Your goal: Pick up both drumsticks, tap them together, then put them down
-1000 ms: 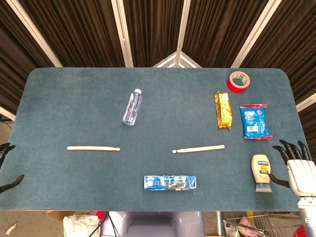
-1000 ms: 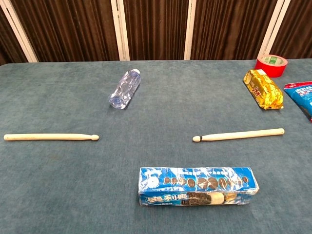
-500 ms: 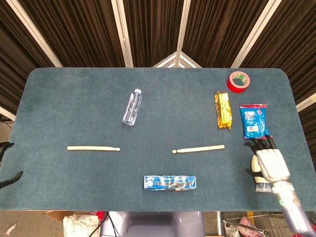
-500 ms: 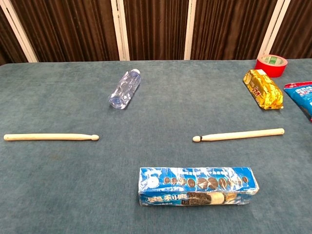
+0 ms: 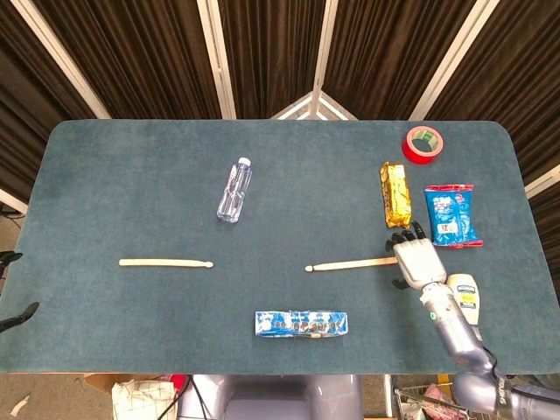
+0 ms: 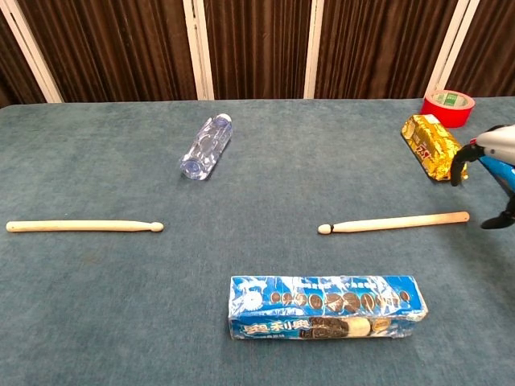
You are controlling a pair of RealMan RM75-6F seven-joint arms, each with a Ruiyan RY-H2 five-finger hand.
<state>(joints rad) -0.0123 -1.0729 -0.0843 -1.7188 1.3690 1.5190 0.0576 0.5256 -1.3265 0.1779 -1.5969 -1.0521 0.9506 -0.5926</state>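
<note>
My right hand (image 5: 414,258) covers the butt end of the right drumstick (image 5: 348,263) in the head view, so I cannot tell whether my fingers touch it. In the chest view that hand (image 6: 492,170) is cut off by the right edge; only dark fingertips and a sliver of pale casing show. My left hand (image 5: 12,289) is mostly beyond the left edge of the head view, and it holds nothing. My right forearm hides part of the mayonnaise bottle (image 5: 467,296). The blue snack bag (image 6: 485,153) is cropped by the chest view's right edge and partly behind my hand.
</note>
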